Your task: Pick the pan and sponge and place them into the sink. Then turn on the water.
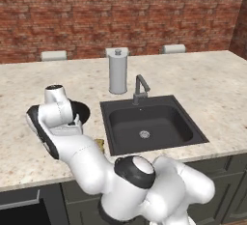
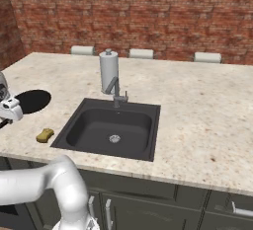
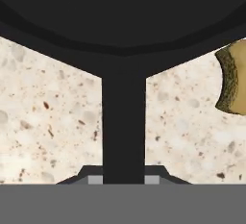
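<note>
The end effector (image 3: 124, 180) is clenching the pan's handle (image 3: 123, 127), its dark tips sitting on either side of it. The pan (image 2: 30, 100) is held up above the table (image 2: 207, 110), left of the sink (image 2: 74, 125). The sponge (image 2: 45, 135) (yellow, notched) is lying between pan and sink, near the handle.

text: none was legible | labels/brands: none were seen | numbers/signs: none appeared | checked: all three views
</note>
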Robot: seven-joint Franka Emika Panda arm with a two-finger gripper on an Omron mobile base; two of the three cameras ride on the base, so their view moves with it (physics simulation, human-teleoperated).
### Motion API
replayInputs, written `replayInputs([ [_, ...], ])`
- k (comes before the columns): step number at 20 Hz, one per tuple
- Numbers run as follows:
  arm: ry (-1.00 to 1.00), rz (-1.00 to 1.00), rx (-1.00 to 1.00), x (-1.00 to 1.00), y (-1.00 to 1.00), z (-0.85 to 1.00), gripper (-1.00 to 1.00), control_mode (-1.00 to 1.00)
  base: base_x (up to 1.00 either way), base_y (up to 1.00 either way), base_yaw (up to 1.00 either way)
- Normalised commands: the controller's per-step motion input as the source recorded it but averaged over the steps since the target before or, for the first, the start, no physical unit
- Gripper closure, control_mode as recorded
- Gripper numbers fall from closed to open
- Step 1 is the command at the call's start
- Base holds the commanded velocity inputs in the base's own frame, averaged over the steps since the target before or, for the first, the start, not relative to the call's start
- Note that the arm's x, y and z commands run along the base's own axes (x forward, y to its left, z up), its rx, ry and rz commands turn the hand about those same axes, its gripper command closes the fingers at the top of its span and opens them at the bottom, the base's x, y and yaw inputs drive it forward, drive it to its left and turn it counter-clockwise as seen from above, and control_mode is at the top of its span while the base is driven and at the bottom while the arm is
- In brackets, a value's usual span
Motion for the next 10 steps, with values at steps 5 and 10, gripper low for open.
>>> replayInputs([
  [5,0.01,-0.01,-0.02,-0.37,-0.52,0.76,1.00,-1.00,0.00,0.00,0.00],
  [10,0.14,-0.07,0.00,-0.24,-0.98,0.13,1.00,-1.00,0.00,0.00,0.00],
])
